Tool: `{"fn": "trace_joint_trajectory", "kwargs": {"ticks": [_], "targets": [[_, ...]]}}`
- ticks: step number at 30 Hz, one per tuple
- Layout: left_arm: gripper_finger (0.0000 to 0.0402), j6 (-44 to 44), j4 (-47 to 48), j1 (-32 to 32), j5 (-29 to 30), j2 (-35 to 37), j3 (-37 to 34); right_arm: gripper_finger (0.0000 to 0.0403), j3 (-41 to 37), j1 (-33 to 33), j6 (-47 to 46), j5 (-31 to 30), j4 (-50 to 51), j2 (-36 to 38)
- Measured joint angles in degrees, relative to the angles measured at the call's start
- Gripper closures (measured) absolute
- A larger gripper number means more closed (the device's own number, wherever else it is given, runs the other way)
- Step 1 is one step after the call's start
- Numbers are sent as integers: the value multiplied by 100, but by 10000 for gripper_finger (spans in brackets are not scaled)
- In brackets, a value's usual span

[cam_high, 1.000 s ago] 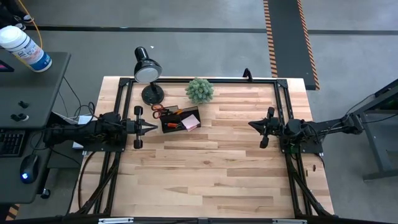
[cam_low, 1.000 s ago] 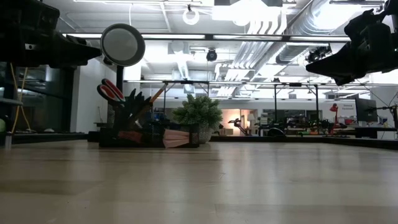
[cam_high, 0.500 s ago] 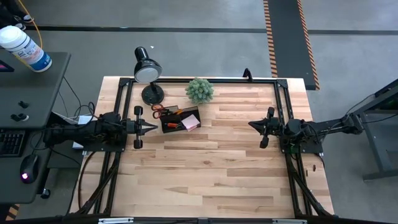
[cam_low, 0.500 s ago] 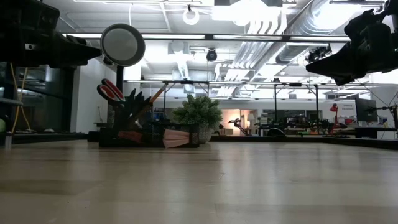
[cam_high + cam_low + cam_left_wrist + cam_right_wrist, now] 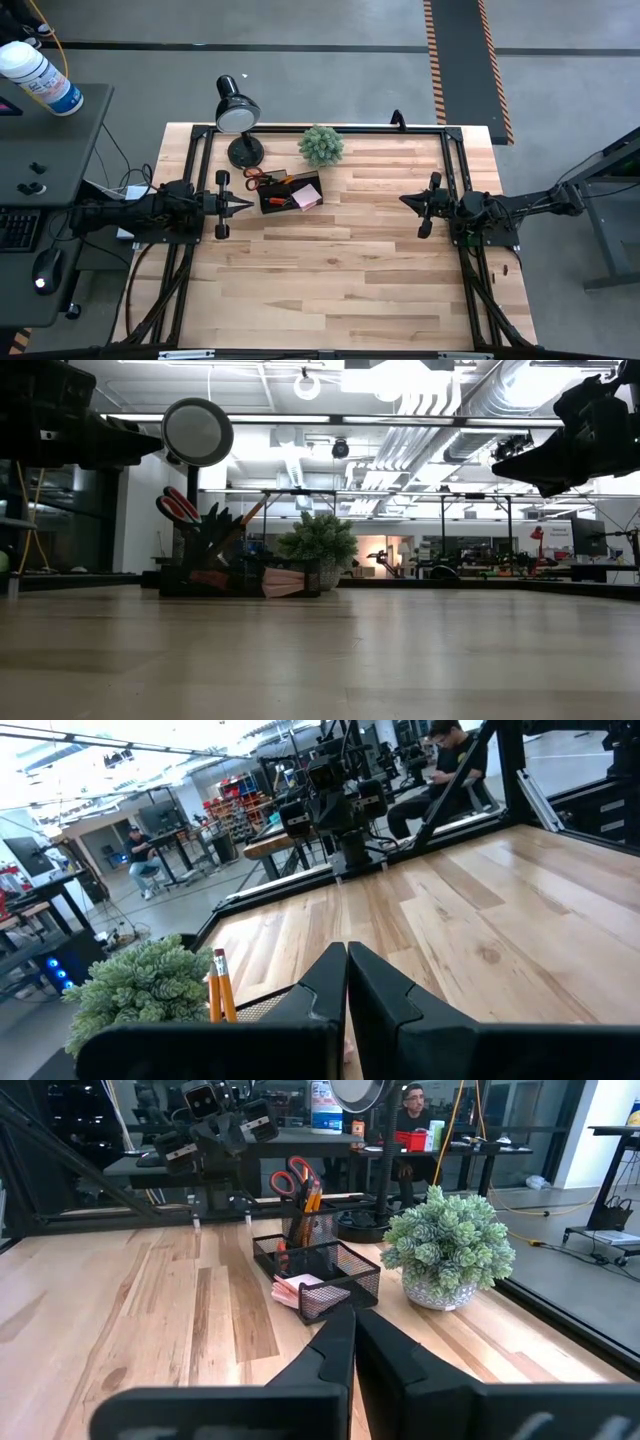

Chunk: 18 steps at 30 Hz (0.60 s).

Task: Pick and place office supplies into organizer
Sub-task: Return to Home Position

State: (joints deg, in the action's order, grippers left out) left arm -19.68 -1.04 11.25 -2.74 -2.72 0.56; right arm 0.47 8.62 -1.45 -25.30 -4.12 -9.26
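Pale wood planks of the tabletop (image 5: 340, 285) lie bare across the near half. Take the high view as a clock face centred on the tabletop, with 12 o'clock at the far edge. The left gripper (image 5: 246, 204) hangs toward 9 o'clock and the right gripper (image 5: 404, 200) toward 3 o'clock. Their tips point at each other and are well apart. The low view shows both arms raised off the wood. In the left wrist view the fingers (image 5: 385, 995) are clenched flat together with nothing between them. The right wrist view shows the same of the right arm's pair.

Just past the left gripper's tip, at about 10 o'clock, stands the black mesh organizer (image 5: 345, 1275). Orange-handled scissors (image 5: 289, 1181) stand handles-up in its tall cup, at the end toward 9 o'clock. Orange pencils (image 5: 218, 992) are upright beside them. A pale pink notepad (image 5: 307, 196) rests in the low compartment at the end toward 3 o'clock.

Farther back, at 1 o'clock from the organizer, sits a green potted plant (image 5: 321, 145). At 11 o'clock from the organizer stands a black desk lamp (image 5: 237, 112), its round head tipped over the far edge. Beyond the tabletop, a person (image 5: 455, 760) sits in the room.
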Motion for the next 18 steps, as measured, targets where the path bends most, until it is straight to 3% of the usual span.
{"fn": "trace_joint_trajectory", "kwargs": {"ticks": [18], "targets": [[399, 0, 0, 0, 0, 0, 0, 398, 0, 0, 0, 0, -1, 0]]}}
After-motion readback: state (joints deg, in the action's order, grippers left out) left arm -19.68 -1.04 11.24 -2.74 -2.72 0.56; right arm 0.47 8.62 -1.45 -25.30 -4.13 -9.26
